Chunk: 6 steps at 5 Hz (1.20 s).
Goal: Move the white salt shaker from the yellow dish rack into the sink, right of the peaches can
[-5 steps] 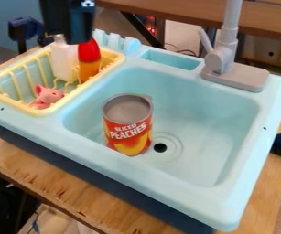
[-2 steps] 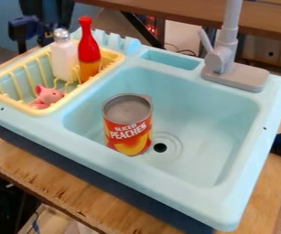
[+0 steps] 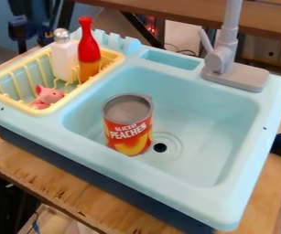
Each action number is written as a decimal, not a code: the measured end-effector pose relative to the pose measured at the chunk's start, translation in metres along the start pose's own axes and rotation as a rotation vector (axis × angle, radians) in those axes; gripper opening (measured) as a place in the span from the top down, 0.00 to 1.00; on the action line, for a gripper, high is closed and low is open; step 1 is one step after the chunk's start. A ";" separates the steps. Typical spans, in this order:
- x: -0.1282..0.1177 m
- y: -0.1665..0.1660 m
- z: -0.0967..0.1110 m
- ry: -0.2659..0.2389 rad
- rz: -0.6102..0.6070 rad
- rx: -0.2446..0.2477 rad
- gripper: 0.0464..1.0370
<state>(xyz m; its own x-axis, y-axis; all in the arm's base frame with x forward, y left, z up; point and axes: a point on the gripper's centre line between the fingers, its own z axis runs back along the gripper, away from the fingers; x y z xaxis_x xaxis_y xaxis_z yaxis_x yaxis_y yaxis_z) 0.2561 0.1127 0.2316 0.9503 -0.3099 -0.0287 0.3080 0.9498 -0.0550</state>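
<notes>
Gripper (image 3: 40,11) and arm, both black, are at the upper left, beyond the back-left part of a light blue plastic toy sink (image 3: 161,185); whether its jaws stand wide or narrow, or hold anything, I cannot tell. Along the sink's left side sits a pale yellow slatted dish rack (image 3: 14,101), with a small pink pig-like toy (image 3: 49,95) near its front corner. Behind the toy, nearest the gripper, a white bottle with a rounded silvery cap (image 3: 63,59) stands upright inside the rack. It looks light, stiff and smooth, so it might slip if pinched at the cap; its straight body, just below the shoulder, should offer the surer hold. Just right of it stands a slender red bottle with an orange lower part (image 3: 89,50), likely light too, but top-heavy if nudged at its thin neck. Farther right, in the basin, an upright cylindrical can with a red and orange label (image 3: 129,130) stands beside the round drain (image 3: 160,147), and a grey faucet (image 3: 229,36) rises from the back-right edge.
</notes>
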 end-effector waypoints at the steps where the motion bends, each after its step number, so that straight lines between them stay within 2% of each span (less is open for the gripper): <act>1: -0.004 0.005 -0.001 0.020 0.026 0.018 0.04; 2: -0.003 0.021 -0.006 0.053 0.045 0.031 0.04; 3: -0.005 0.036 0.004 0.030 0.087 0.060 0.04; 4: -0.009 0.059 0.007 -0.002 0.136 0.067 0.04; 6: 0.010 0.077 -0.019 -0.039 0.170 0.015 0.04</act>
<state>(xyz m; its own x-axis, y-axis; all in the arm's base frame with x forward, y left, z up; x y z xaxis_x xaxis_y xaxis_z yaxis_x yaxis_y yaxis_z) 0.2887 0.1814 0.2081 0.9897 -0.1433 0.0028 0.1433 0.9889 -0.0381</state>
